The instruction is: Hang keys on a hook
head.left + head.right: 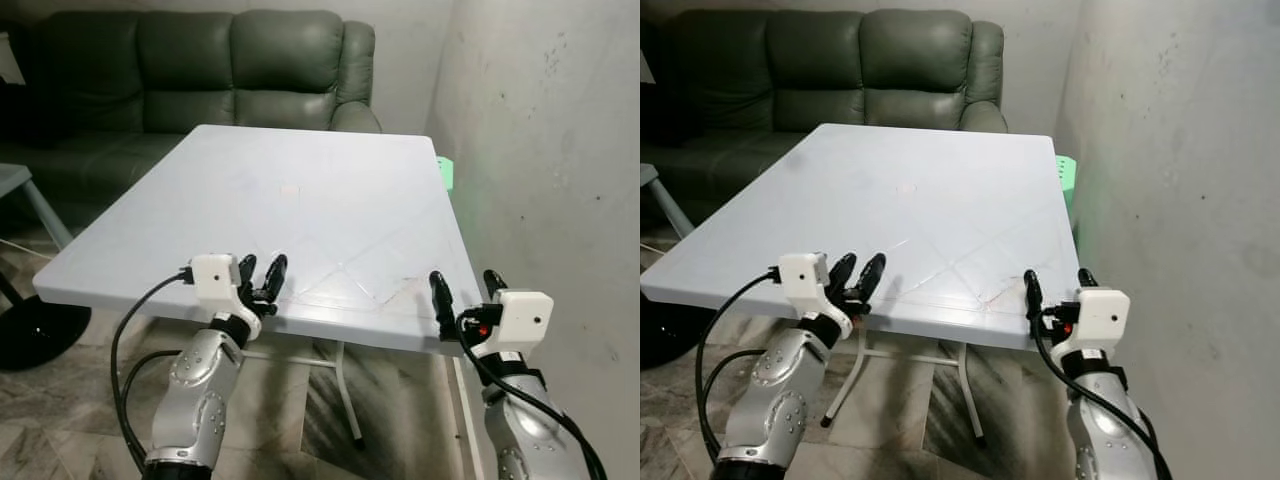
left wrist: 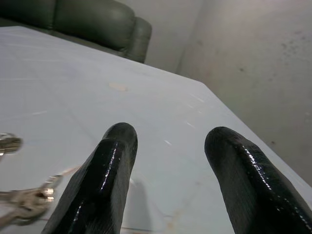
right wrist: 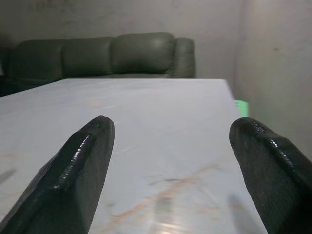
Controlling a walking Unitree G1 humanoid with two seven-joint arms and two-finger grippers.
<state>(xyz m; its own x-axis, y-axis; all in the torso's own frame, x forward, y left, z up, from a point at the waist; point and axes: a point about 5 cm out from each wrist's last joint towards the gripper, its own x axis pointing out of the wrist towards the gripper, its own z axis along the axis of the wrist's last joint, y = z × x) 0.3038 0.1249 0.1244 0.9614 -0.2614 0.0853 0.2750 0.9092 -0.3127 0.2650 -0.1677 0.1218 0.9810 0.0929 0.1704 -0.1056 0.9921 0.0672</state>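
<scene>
Both grippers sit at the white desk's (image 1: 300, 190) near edge. Left gripper (image 1: 262, 281): jaws spread, keys (image 2: 22, 200) lying on the desk just beside its fingers (blurred). Right gripper (image 1: 467, 291): jaws spread wide, holding nothing. Green sofa (image 1: 200, 70) behind.

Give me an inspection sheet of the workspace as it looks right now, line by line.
Surface: white table, scuffed with faint lines and a small stain.
Job's things: keys lying on the table close beside the left gripper's fingers; hook: nothing seen.
Clutter: nothing seen on the tabletop.
Grippers: left gripper open at the near edge; right gripper open wide at the near right corner; neither holds anything.
Cables: black cable loops beside the left arm; another runs along the right arm.
Surroundings: dark green sofa behind, stained wall on the right, green object between table and wall.
</scene>
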